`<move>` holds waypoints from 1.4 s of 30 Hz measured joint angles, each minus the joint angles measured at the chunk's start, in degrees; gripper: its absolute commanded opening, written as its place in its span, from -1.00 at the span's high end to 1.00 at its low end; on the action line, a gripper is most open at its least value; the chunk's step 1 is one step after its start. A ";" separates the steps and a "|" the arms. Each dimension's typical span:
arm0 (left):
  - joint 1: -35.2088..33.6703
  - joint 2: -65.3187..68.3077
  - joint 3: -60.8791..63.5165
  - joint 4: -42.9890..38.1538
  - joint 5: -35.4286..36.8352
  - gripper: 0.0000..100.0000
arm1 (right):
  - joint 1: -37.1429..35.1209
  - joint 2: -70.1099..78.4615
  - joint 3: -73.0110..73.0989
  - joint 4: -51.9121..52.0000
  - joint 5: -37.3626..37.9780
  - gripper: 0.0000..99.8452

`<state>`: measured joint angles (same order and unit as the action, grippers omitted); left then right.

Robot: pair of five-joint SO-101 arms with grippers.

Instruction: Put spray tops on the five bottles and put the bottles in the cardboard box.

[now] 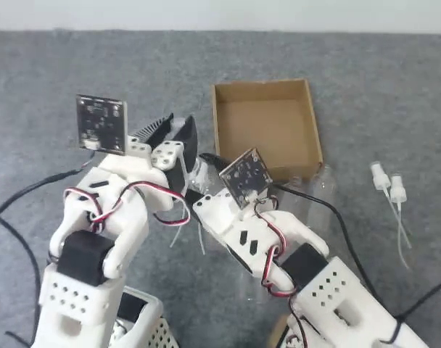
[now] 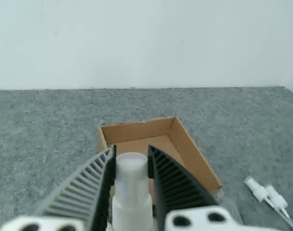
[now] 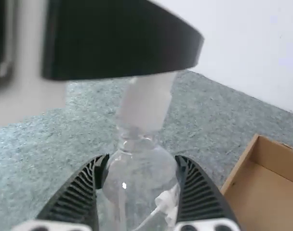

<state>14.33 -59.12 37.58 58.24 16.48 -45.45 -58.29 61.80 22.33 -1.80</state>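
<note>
The left gripper (image 2: 131,152) is clamping its ribbed black jaws on the flanks of a white plastic spray top (image 2: 132,187). Meeting it end to end, the right gripper (image 3: 140,161) is squeezing the rounded shoulder of a clear plastic bottle (image 3: 137,185). The top is sitting at the bottle's neck with its long axis running in line with the bottle's. A thin white dip tube is showing through the glossy, see-through wall. That shared axis is what the coming move seems to be turning on. The left arm is holding the part that has to be twisted or pressed home, while the right is acting as the vice. Whether the collar is fully seated on the neck I cannot tell.

Just past both grippers in the high view, a shallow brown cardboard box (image 1: 215,123) is lying open-topped, its walls thin and matt. Other clear bottles (image 1: 323,185) are lying just beside its near right corner. Two loose white spray tops (image 1: 380,175) with long trailing tubes are lying close together to the right on the rough grey carpet-like table cover (image 1: 380,94).
</note>
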 measured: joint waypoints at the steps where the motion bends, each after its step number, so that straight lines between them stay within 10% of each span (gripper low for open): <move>1: 0.26 0.09 0.18 0.18 -0.44 0.98 | 0.26 0.09 0.00 -0.09 0.00 0.99; 42: 0.35 -0.44 4.40 -3.52 -1.41 0.76 | 6.59 -3.25 7.82 -9.49 -8.88 0.99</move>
<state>14.68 -59.56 41.98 54.73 15.08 -38.86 -61.54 69.63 12.84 -10.68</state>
